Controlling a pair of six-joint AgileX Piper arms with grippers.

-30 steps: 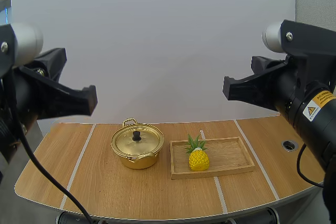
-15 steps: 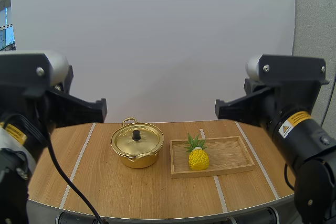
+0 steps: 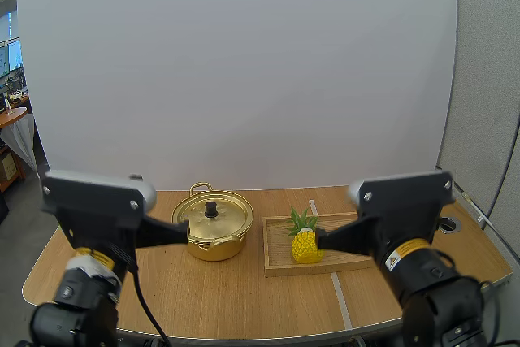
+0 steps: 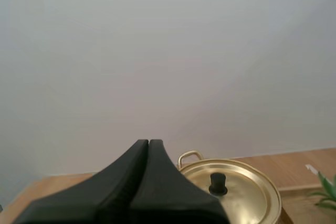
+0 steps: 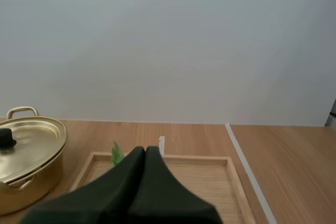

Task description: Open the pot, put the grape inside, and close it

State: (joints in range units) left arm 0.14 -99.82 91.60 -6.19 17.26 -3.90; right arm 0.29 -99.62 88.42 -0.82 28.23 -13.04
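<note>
Both closed, empty: left claw [image 4: 148, 146], right claw [image 5: 145, 152] | pot [image 3: 214, 225] lidded, just beside tray [image 3: 278, 251] edge

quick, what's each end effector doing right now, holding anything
Left end effector: closed, holding nothing.
Right end effector: closed, holding nothing.

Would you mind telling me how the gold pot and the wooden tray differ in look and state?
The pot is round, shiny gold metal; the tray is flat, rectangular wood. The pot is closed by its lid with a black knob; the tray lies open and holds a yellow pineapple. Both rest on the table, side by side.
</note>
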